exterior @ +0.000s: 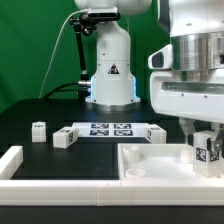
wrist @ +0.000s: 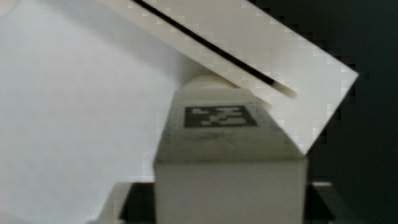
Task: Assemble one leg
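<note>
1. We start with the black table (exterior: 60, 105), which carries everything; the arm's base stands at the back of it in the exterior view.
2. Next in size is the large white square tray-like part (exterior: 150, 160), lying at the front toward the exterior view's right. Its raised rim shows clearly. In the wrist view a broad white surface and an angled white edge fill the background, which we take to be this same part.
3. A long white rail (exterior: 20, 165) runs along the front edge toward the exterior view's left.
4. The marker board (exterior: 108, 130) lies flat in the middle of the table, just behind the tray-like part's back left corner.
5. The gripper (exterior: 205, 140) hangs over the tray-like part's right side. Its fingers are closed in on the leg (wrist: 222, 150), gripping it by the sides, as the wrist view shows with the tagged face toward the camera.
6. The leg sits low over, or just on, the tray-like part; we cannot tell whether it touches.
7. Two more legs (exterior: 62, 137) stand loose left of the marker board.
8. We judge the leg light, rigid and smooth plastic, so it may slip or twist. A hold on two flat opposite sides, near mid-height, should keep it straight.
</note>
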